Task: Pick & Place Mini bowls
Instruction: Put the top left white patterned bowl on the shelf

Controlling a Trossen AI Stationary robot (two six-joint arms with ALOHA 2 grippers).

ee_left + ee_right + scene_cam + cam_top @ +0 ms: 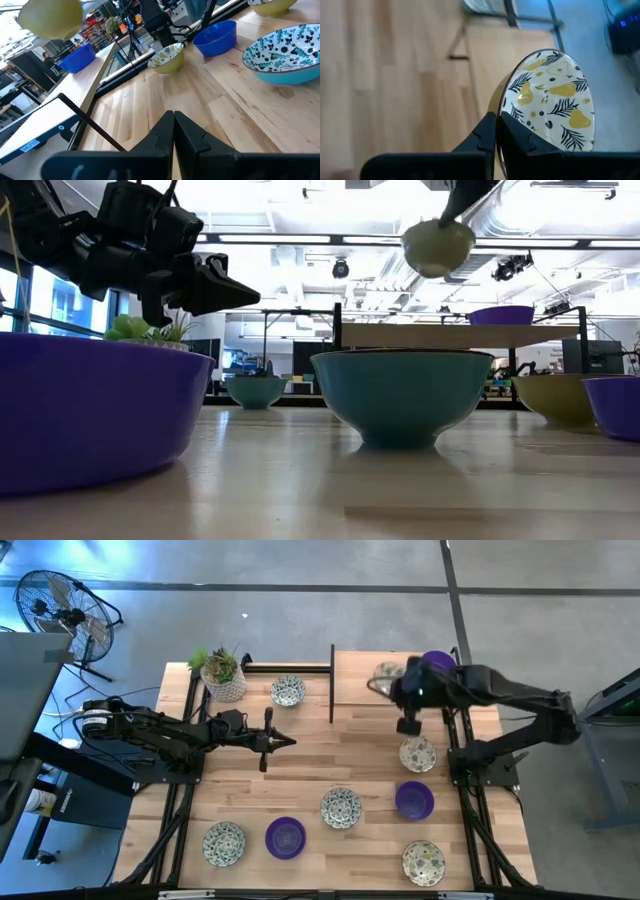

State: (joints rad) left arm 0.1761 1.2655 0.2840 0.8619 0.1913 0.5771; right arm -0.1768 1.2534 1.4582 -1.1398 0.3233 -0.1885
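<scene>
The mini bowls lie spread over the wooden table (pixel 300 755): purple ones (pixel 285 837) (pixel 414 800) and patterned ones (pixel 341 807) (pixel 288 691) (pixel 418 754), each resting on its base. Another purple bowl (pixel 437 662) sits on the raised shelf at the far right. My right gripper (pixel 496 131) is over that shelf's left part, shut on a cream bowl with yellow pears and dark leaves (pixel 550 105). That bowl shows high in the low view (pixel 438 245). My left gripper (pixel 288 742) hovers shut above the table's middle left, touching nothing. My right gripper pinches the pear-patterned bowl by its rim (pixel 503 116), one finger on the inner face and one on the outer wall. The fingers come from above, pointing down. The bowl is lifted clear of the shelf and hangs tilted below them (pixel 438 245).
A white pot with a green plant (pixel 225 677) stands at the far left corner. A black frame bar (pixel 331 685) edges the raised shelf (pixel 358 690). More patterned bowls sit near the front edge (pixel 224 843) (pixel 424 862). Bare wood lies between the two arms.
</scene>
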